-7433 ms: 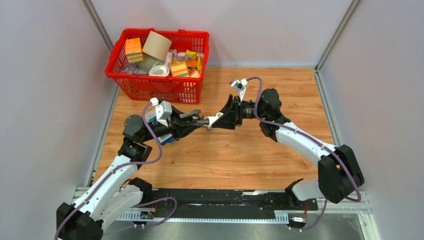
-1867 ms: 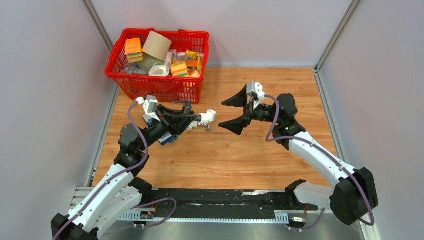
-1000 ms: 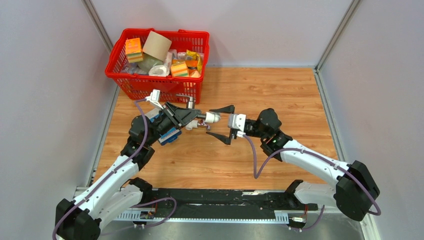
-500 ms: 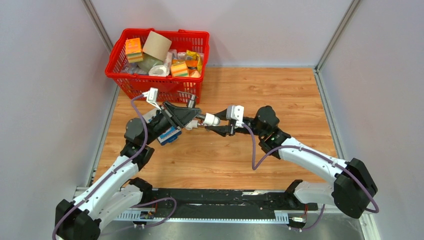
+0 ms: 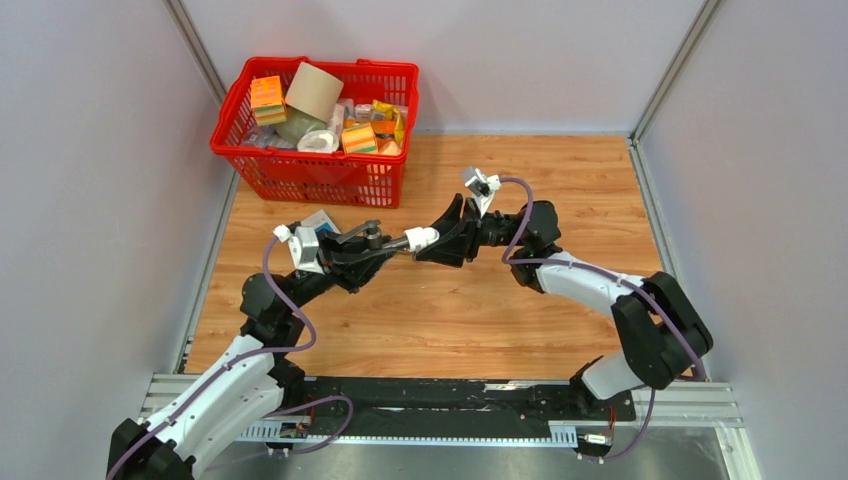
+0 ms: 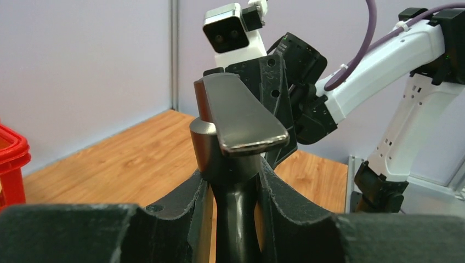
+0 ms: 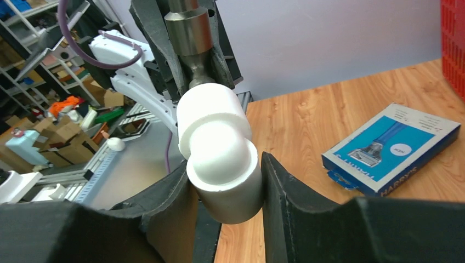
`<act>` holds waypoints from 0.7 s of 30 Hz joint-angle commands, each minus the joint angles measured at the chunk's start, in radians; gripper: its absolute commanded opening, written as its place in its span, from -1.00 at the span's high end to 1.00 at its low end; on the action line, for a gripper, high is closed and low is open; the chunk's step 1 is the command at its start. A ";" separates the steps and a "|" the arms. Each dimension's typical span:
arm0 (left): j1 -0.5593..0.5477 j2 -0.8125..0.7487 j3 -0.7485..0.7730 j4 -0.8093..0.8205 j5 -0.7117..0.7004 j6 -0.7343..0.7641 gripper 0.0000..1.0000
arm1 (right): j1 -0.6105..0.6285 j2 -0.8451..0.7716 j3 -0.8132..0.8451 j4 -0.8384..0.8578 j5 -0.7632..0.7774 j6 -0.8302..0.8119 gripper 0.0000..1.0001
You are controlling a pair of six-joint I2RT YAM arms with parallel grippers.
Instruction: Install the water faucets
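Note:
A dark grey water faucet (image 5: 372,240) with a T-handle (image 6: 239,115) is held above the wooden table, and my left gripper (image 5: 352,250) is shut on its body (image 6: 236,219). A white plastic elbow fitting (image 5: 421,238) sits on the faucet's threaded end (image 7: 189,33). My right gripper (image 5: 445,236) is shut on that elbow, with its lower socket (image 7: 222,175) pressed between both pads. In the left wrist view the right gripper (image 6: 274,82) shows behind the handle. The two grippers face each other near the table's middle.
A red basket (image 5: 320,180) full of packaged goods stands at the back left. A flat blue-and-white box (image 7: 392,148) lies on the wood by the left arm, partly hidden in the top view (image 5: 320,220). Grey walls enclose the table.
The right gripper moved in and closed on the white elbow, then its wrist rolled. The left arm rolled with the faucet still in its grip.

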 commanded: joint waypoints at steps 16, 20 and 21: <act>0.005 -0.020 0.262 -0.440 -0.467 -0.568 0.99 | -0.024 -0.352 -0.024 -0.532 0.187 -0.830 -0.67; 0.007 0.037 0.324 -0.534 -0.413 -0.667 1.00 | 0.035 -0.413 -0.046 -0.552 0.266 -1.031 -0.70; 0.007 0.056 0.348 -0.570 -0.408 -0.678 1.00 | 0.045 -0.427 -0.040 -0.578 0.278 -1.071 -0.70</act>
